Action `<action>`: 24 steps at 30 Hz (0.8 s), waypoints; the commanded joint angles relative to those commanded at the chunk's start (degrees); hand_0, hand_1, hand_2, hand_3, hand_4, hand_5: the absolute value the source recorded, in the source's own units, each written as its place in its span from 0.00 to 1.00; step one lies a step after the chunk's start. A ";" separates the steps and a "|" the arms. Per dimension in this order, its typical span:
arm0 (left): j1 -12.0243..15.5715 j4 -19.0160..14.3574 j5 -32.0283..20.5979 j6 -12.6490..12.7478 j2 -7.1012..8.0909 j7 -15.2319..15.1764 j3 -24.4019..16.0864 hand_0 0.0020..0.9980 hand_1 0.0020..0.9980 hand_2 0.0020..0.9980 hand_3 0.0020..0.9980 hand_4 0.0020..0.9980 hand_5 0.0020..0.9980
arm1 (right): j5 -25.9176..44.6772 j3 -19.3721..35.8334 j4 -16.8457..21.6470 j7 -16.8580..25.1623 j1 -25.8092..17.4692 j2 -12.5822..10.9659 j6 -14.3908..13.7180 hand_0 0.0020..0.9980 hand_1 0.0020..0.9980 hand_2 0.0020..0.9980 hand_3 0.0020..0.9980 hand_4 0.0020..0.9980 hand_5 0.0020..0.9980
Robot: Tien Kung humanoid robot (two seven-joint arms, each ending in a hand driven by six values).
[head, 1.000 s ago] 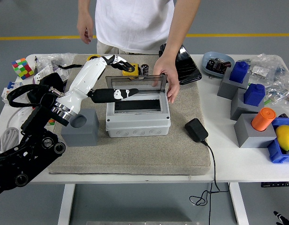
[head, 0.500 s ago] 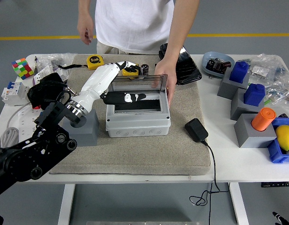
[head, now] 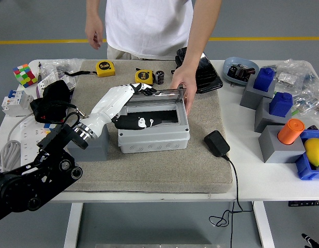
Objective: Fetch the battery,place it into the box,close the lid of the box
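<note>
The robot's left hand (head: 141, 123) is over the open top of the grey box (head: 153, 135). It lies low, with the thumb and black fingers (head: 158, 121) stretched out flat toward the right. The fingers are spread and hold nothing. The white forearm (head: 108, 107) slants up from the lower left.

The box sits in the middle of a tan mat (head: 149, 170) on the white table (head: 262, 188). Its clear lid (head: 162, 94) is tipped up at the back, not shut. A person stands at the far side of the table. One of the person's hands (head: 184, 87) is on the right end of the lid, touching it. The other hand (head: 93, 31) hangs free, up above the table.

The battery (head: 160, 77) is a small dark can. It stands on the mat behind the box, just beside a yellow tape measure (head: 144, 77). It is not in the box. Another yellow tape (head: 105, 68) lies farther left.

A grey block (head: 96, 148) is to the left of the box, partly hidden by the arm. A black charger (head: 217, 143) lies to the right of the box, near it. A colour cube (head: 24, 75) sits at the far left of the table. The right hand is only just seen, at the bottom right corner of the view.
</note>
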 joint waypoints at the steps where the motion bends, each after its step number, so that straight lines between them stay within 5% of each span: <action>1: 0.21 -0.49 -0.10 0.02 0.20 0.02 0.10 0.51 0.57 0.61 0.69 1.00 0.58 | -0.01 0.00 0.01 0.01 -0.02 0.00 0.01 0.66 0.62 0.60 0.55 0.96 0.46; 24: 1.93 -2.84 -6.07 -0.76 1.70 0.33 2.87 0.49 0.56 0.59 0.68 1.00 0.63 | -0.19 -0.13 -0.10 -0.09 -0.16 0.03 0.05 0.66 0.62 0.60 0.55 0.96 0.46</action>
